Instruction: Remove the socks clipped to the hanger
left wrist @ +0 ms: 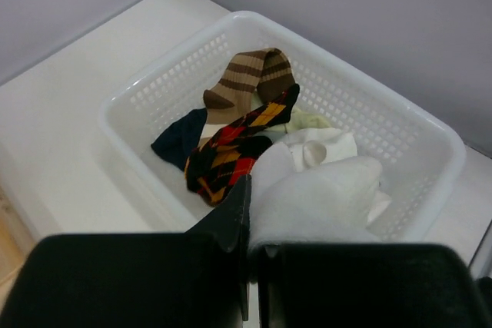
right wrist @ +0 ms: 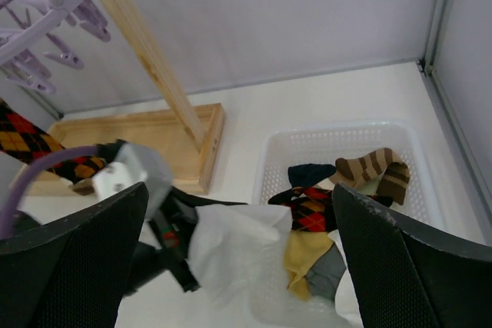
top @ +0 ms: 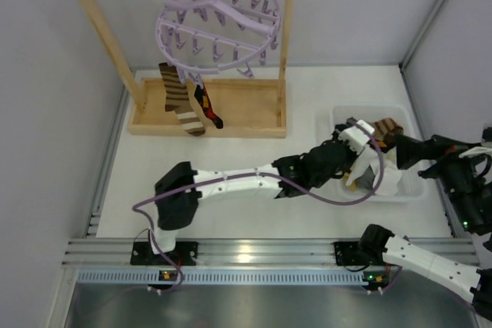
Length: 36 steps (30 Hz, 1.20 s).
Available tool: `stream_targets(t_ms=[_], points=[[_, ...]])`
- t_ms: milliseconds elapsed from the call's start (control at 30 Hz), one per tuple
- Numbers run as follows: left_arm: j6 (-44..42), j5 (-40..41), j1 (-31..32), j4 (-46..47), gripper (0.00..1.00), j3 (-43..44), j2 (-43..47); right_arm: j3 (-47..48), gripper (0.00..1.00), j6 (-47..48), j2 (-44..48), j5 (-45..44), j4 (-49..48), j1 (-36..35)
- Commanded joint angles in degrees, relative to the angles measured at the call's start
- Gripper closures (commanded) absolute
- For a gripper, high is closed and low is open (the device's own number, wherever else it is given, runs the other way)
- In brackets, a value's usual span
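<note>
The lilac hanger point(top: 219, 24) hangs from the wooden rack, and its edge shows in the right wrist view point(right wrist: 38, 28). A brown-and-cream striped sock point(top: 178, 101) and a black argyle sock point(top: 207, 107) are clipped to its near side. My left gripper point(top: 360, 168) is shut on a white sock point(left wrist: 323, 197) above the left side of the white basket point(left wrist: 123, 113). The white sock also shows in the right wrist view point(right wrist: 246, 255). My right gripper point(right wrist: 242, 266) is open and empty, above the basket's right side point(top: 401, 151).
The basket point(right wrist: 346, 137) holds a striped sock point(left wrist: 250, 78), an argyle sock point(left wrist: 231, 147), a navy sock point(left wrist: 178, 137), a yellow sock point(right wrist: 307, 255) and white fabric. The wooden rack's post and tray point(top: 254, 109) stand at the back left. Walls close in on both sides.
</note>
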State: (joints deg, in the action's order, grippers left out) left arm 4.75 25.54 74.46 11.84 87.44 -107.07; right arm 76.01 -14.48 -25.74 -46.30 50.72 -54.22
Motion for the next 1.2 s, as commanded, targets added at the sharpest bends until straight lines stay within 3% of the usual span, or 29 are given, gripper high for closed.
stream_targets(t_ms=[0, 167, 200, 233, 333, 467, 567, 800, 1000, 1033, 1167], points=[[-5.71, -2.52, 0.08, -8.66, 1.0, 14.57, -11.21, 3.09, 0.01, -1.52, 0.51, -5.45, 4.73, -0.1], [-9.84, -3.3, -0.01, -16.75, 0.97, 36.55, -25.45, 6.61, 0.01, -2.74, 2.7, -8.27, 7.55, -0.1], [-10.29, -3.13, -0.01, -17.45, 0.89, 37.97, -28.26, 6.78, 0.01, -3.01, 2.97, -8.89, 8.07, -0.19], [-10.64, -2.43, -0.01, -17.55, 0.65, 39.11, -29.24, 6.7, 0.01, -3.27, 3.41, -8.98, 8.25, -0.28], [-11.7, -0.85, -0.19, -17.64, 0.22, 41.4, -31.36, 6.0, 0.01, -3.8, 3.94, -8.72, 8.61, -0.19], [-12.4, 1.26, -0.36, -18.07, 0.03, 40.89, -30.66, 4.68, 0.0, -4.24, 3.24, -8.36, 8.17, -0.19], [-11.79, 3.37, -0.36, -18.08, 0.01, 38.17, -27.24, 3.97, 0.01, -4.42, 2.97, -7.58, 6.77, -0.19], [-1.78, 8.38, -1.42, -17.9, 0.01, 19.11, -12.13, 2.74, 0.01, -3.71, 1.04, -5.38, 3.69, -0.19], [5.25, 26.1, -1.77, -17.99, 0.01, -2.75, 3.23, 0.29, 0.01, -2.92, -1.07, -3.62, 0.44, -0.28], [5.27, 28.49, -1.77, -17.99, 0.01, -2.8, 5.09, -0.15, 0.01, -2.92, -1.07, -3.36, -0.09, -0.19], [9.92, 34.38, -3.08, -18.16, 0.01, -17.43, 15.73, -2.88, 0.0, -3.01, -2.3, -1.16, -3.16, -0.28]])
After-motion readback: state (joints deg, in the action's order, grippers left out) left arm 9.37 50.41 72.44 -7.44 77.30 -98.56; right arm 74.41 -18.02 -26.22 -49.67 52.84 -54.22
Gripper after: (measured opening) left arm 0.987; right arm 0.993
